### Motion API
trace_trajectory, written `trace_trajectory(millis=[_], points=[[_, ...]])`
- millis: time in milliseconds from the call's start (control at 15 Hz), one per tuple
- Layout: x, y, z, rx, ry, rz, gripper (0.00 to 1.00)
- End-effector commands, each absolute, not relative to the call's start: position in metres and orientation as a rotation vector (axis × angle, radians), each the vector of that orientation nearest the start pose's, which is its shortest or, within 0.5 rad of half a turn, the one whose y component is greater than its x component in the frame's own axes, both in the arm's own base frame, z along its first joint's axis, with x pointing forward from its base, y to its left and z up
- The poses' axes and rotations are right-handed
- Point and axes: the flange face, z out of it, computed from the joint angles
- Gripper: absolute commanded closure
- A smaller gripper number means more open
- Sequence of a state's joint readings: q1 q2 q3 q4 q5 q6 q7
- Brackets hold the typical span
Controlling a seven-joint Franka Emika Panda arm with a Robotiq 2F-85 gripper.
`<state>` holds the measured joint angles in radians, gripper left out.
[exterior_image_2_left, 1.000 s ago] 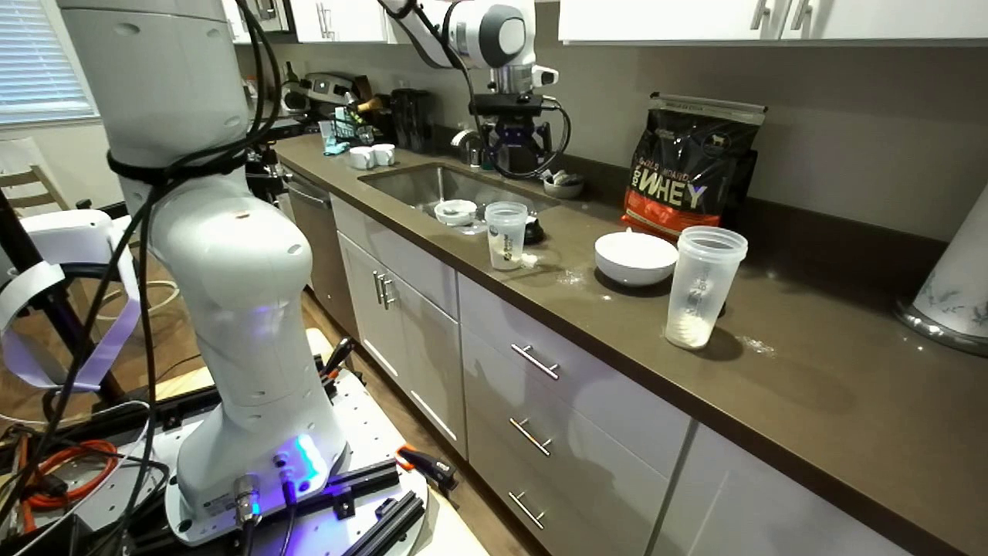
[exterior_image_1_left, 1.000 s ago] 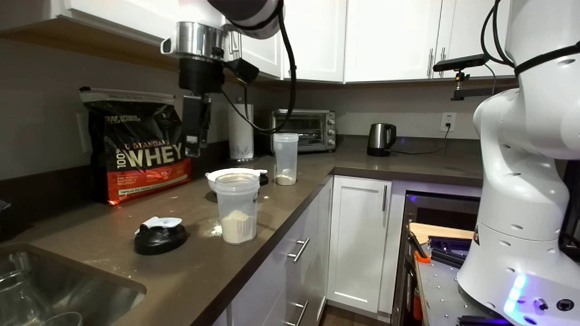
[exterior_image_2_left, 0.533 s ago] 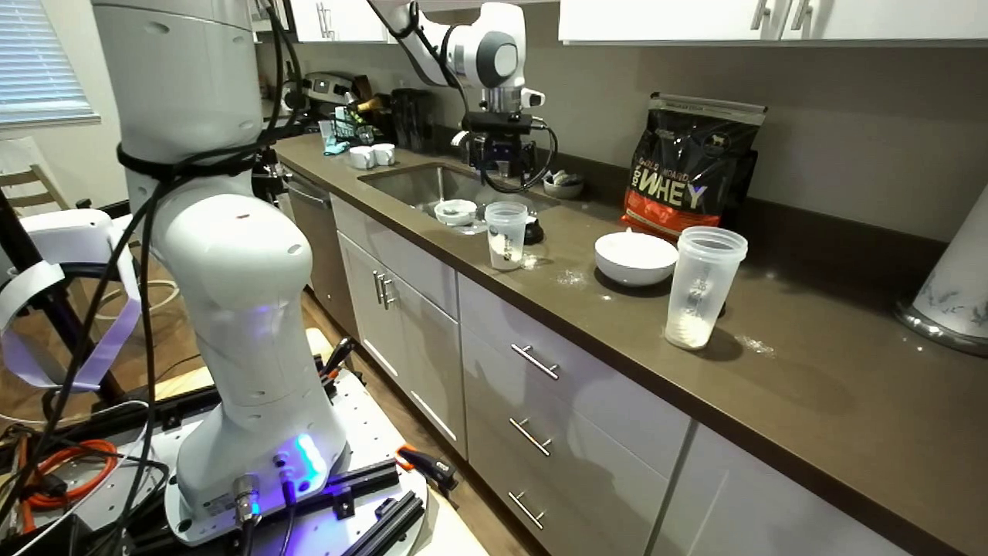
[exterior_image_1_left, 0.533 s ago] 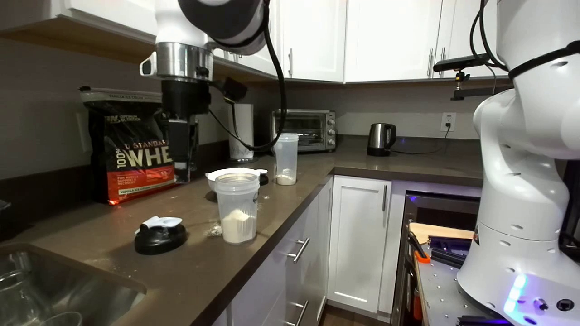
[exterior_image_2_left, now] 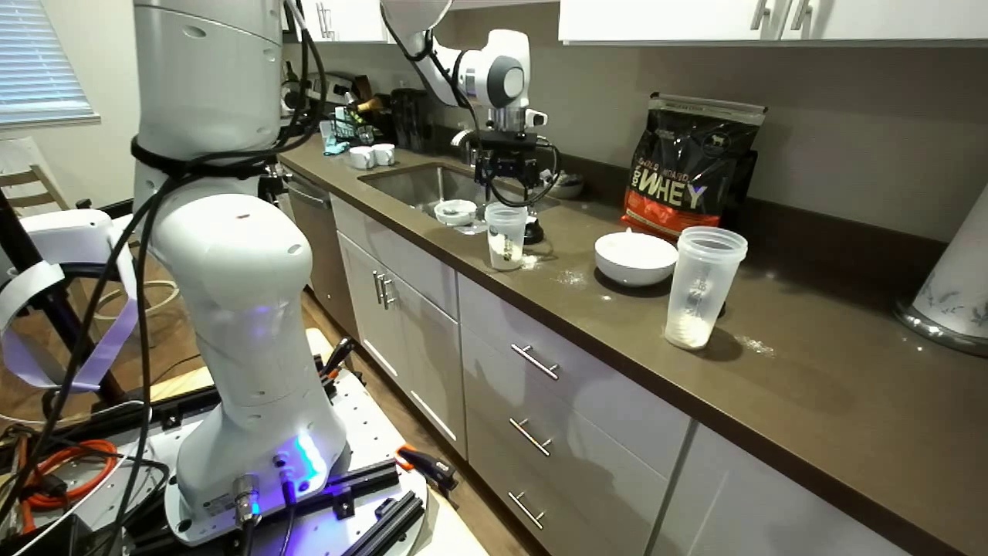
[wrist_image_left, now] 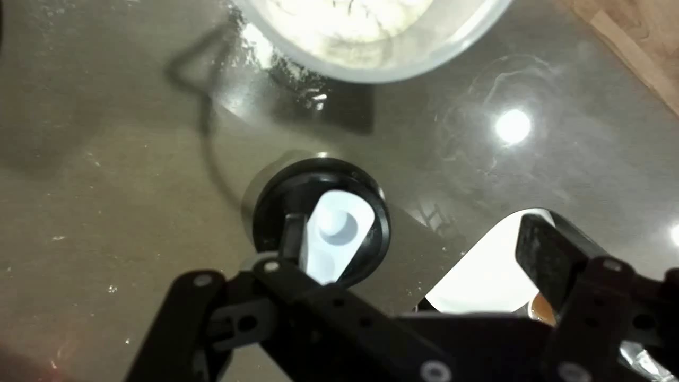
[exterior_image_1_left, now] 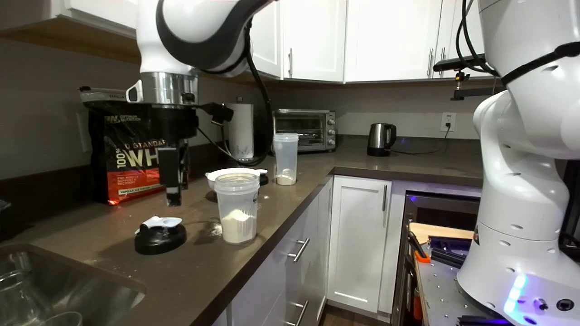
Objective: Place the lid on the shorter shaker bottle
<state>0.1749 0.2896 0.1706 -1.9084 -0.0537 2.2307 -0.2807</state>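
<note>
The lid is a small round black lid with a pale flap on top; it lies on the counter in an exterior view (exterior_image_1_left: 159,240), in the wrist view (wrist_image_left: 281,191) and partly hidden in an exterior view (exterior_image_2_left: 534,233). The shorter shaker bottle, translucent with white powder, stands upright and uncapped beside it in both exterior views (exterior_image_1_left: 238,203) (exterior_image_2_left: 506,235); its rim shows in the wrist view (wrist_image_left: 371,71). My gripper is open and empty (wrist_image_left: 416,233), pointing down above the counter near the lid in an exterior view (exterior_image_1_left: 178,194). One finger overlaps the lid in the wrist view.
The sink (exterior_image_1_left: 97,271) with glassware is close to the lid. The whey bag (exterior_image_1_left: 140,158) stands behind my gripper. A white bowl (exterior_image_2_left: 634,259) and the taller shaker bottle (exterior_image_2_left: 704,289) stand farther along the counter. Spilled powder (exterior_image_1_left: 215,230) lies beside the shorter bottle.
My gripper has come down and moved left in an exterior view, closer to the lid. The lid, the shaker bottles and the bowl have not moved.
</note>
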Motion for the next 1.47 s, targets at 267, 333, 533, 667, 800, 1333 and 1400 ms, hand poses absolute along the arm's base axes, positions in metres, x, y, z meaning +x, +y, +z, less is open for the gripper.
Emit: trace_trajectory(millis=[267, 333, 533, 667, 800, 1333, 1400], points=[[0.609, 0.201, 0.343, -3.028, -1.100, -0.035, 0.00], [0.610, 0.201, 0.340, -3.024, -1.101, -0.029, 0.00], [0.612, 0.201, 0.332, -3.021, -1.106, -0.010, 0.00], [0.612, 0.201, 0.328, -3.019, -1.106, 0.001, 0.00], [0.611, 0.202, 0.324, -3.019, -1.102, 0.006, 0.00], [0.603, 0.211, 0.309, -3.006, -1.119, 0.038, 0.00], [0.602, 0.213, 0.307, -3.004, -1.122, 0.041, 0.00]])
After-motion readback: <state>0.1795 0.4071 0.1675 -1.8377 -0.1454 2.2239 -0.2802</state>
